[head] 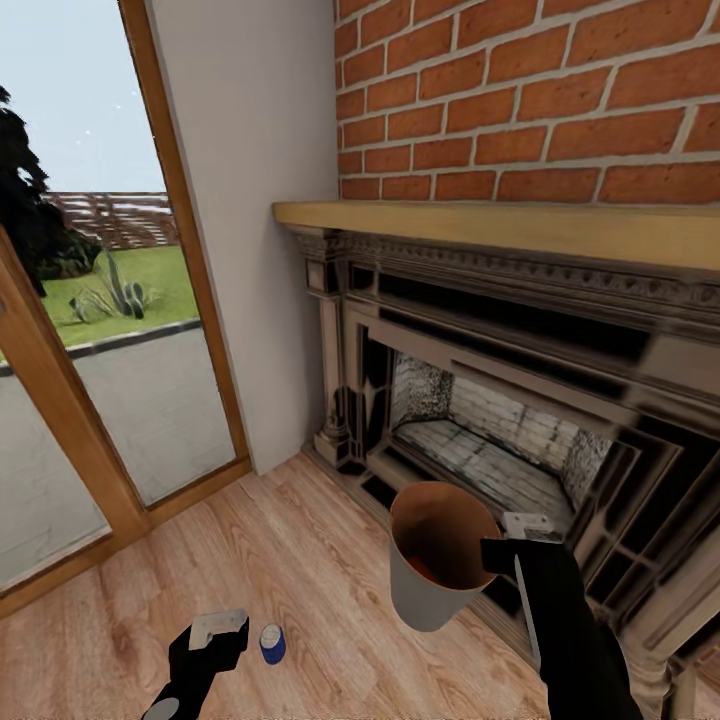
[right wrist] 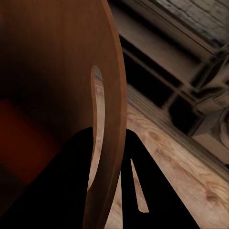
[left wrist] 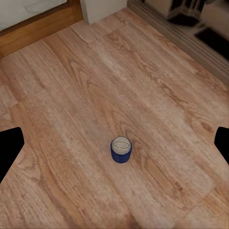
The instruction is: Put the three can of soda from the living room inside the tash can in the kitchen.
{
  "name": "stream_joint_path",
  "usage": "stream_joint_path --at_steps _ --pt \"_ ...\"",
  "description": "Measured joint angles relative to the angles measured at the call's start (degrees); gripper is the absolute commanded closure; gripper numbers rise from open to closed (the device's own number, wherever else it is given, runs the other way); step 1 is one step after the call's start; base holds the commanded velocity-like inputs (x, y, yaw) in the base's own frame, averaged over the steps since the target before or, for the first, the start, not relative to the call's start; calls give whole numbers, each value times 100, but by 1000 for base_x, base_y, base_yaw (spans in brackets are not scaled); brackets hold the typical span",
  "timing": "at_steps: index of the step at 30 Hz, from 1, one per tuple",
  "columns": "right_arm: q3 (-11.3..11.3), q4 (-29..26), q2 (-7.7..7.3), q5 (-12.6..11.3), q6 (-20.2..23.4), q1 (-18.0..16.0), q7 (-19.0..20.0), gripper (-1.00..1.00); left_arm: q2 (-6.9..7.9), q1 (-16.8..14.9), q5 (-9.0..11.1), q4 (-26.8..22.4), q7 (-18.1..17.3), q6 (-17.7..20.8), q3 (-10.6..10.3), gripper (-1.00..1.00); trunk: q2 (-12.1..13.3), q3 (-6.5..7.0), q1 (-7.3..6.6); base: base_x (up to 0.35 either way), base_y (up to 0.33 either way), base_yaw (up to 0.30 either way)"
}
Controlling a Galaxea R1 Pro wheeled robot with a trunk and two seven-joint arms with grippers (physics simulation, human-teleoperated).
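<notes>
At the far left stand wood-framed glass doors [head: 60, 400] giving onto a lawn and a paved strip outside. A light plank floor [head: 300, 570] runs from the doors to the fireplace.

Left gripper [head: 215, 635]: low over the floor, fingers spread wide, nothing between them. In the left wrist view its two dark fingertips [left wrist: 9, 152] sit at opposite edges of the picture, with the can between them and well below, untouched.

One blue soda can [head: 272, 644] is counted on the floor, just beside the left gripper. It stands upright — long axis vertical, silver top [left wrist: 120, 143] facing up.

Bin [head: 440, 570]: one, held off the floor in front of the fireplace, rim up and tipped slightly toward the camera; its long axis is near vertical. Outside pale grey, inside brown. An orange shape [head: 425, 570] lies at the bottom — how many cans it makes up cannot be told.

Right gripper [head: 500, 553]: closed on the bin's rim, one finger inside the wall and one outside, as the right wrist view [right wrist: 107, 119] confirms.

Right of this: one brick fireplace [head: 520, 100] with a wooden mantel [head: 480, 225] and dark surround.
</notes>
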Motion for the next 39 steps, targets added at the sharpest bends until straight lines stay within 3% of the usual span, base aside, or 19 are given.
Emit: stream_joint_path --at_steps 31,35,37,39 --pt "3 0 0 -2 -1 0 -2 100 19 -13 -20 -6 6 7 -7 -100 -1243 -839 681 0 0 0" --pt "4 -1 0 7 -8 -1 -3 100 41 -319 -1 224 6 24 -3 -100 -1365 -930 748 0 0 0" --pt "4 -1 0 2 -8 -1 -3 100 53 -553 -3 565 8 18 -1 -100 -1365 -948 748 0 0 0" --pt "3 -1 0 -9 -8 -1 -3 100 63 -978 -7 1146 8 4 -1 -100 -1365 -966 748 0 0 0"
